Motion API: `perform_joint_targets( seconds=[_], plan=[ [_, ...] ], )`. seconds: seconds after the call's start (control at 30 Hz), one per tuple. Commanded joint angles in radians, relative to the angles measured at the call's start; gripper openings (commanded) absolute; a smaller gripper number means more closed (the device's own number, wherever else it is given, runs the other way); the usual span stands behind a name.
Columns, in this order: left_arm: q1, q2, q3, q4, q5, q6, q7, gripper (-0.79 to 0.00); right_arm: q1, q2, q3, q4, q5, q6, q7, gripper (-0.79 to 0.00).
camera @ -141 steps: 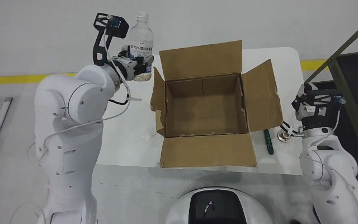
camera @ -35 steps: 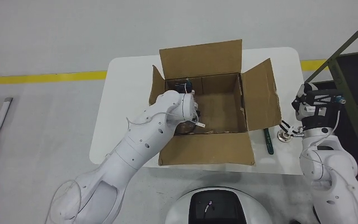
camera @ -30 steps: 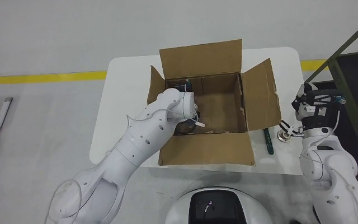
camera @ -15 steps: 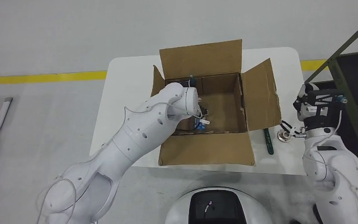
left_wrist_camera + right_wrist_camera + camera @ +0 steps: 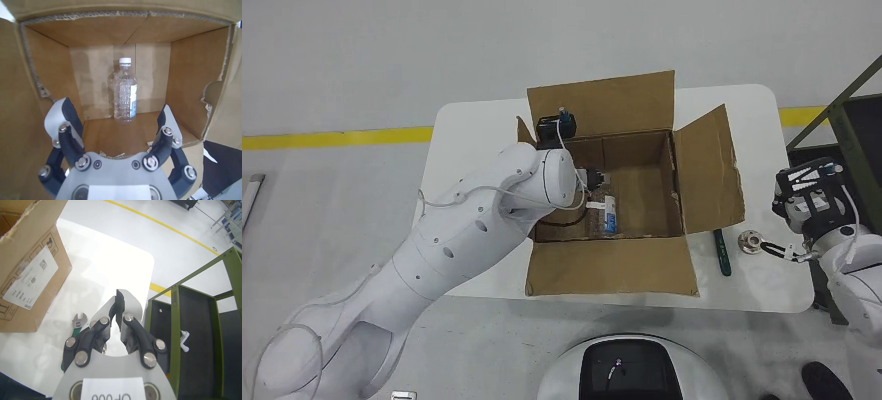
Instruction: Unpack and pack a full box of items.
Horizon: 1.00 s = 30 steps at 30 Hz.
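Observation:
An open cardboard box stands on the white table. A clear plastic bottle with a white cap lies on the box floor near its left wall; the left wrist view has the bottle beyond the fingers. My left gripper hangs open above it inside the box mouth, apart from it and holding nothing. In the top view the left gripper sits over the box's left side. My right gripper is shut and empty, over the table's right edge beside the box.
A green-handled wrench and a small round metal part lie on the table right of the box. A green metal rack stands just past the table's right edge. The box's flaps spread outward.
The left gripper let go of the bottle inside the box and opened; the bottle now lies on the box floor. The right arm shifted slightly outward.

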Motion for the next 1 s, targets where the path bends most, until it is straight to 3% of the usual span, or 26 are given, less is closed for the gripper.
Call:
perform_joint_targets(
  seconds=[0.0,0.1,0.37,0.43,0.5,0.67,0.8,0.97],
  plan=[
    [-0.004,0.029,0.010,-0.036,-0.011,0.021,0.021,0.000,0.000,0.000,0.000,0.001,0.003,0.002,-0.002,-0.785],
    [-0.013,0.059,0.033,-0.075,-0.033,0.040,0.040,0.000,0.000,0.000,0.000,0.001,0.003,0.002,-0.002,-0.785],
    [-0.013,0.059,0.033,-0.075,-0.033,0.040,0.040,0.000,-0.012,-0.001,-0.008,0.004,0.023,0.012,0.003,-0.785],
    [-0.013,0.059,0.033,-0.075,-0.033,0.040,0.040,0.000,-0.021,0.002,-0.015,-0.009,-0.004,0.021,0.068,-0.785],
    [-0.013,0.059,0.033,-0.075,-0.033,0.040,0.040,0.000,-0.022,0.002,-0.026,-0.012,-0.013,0.058,0.211,-0.785],
    [-0.013,0.059,0.033,-0.075,-0.033,0.040,0.040,0.000,0.024,-0.002,-0.061,-0.042,0.098,0.180,0.471,-0.785],
    [-0.013,0.059,0.033,-0.075,-0.033,0.040,0.040,0.000,0.047,-0.003,-0.094,-0.058,0.156,0.241,0.560,-0.785],
    [-0.013,0.059,0.033,-0.075,-0.033,0.040,0.040,0.000,0.047,-0.003,-0.094,-0.058,0.156,0.241,0.560,-0.785]
  ],
)
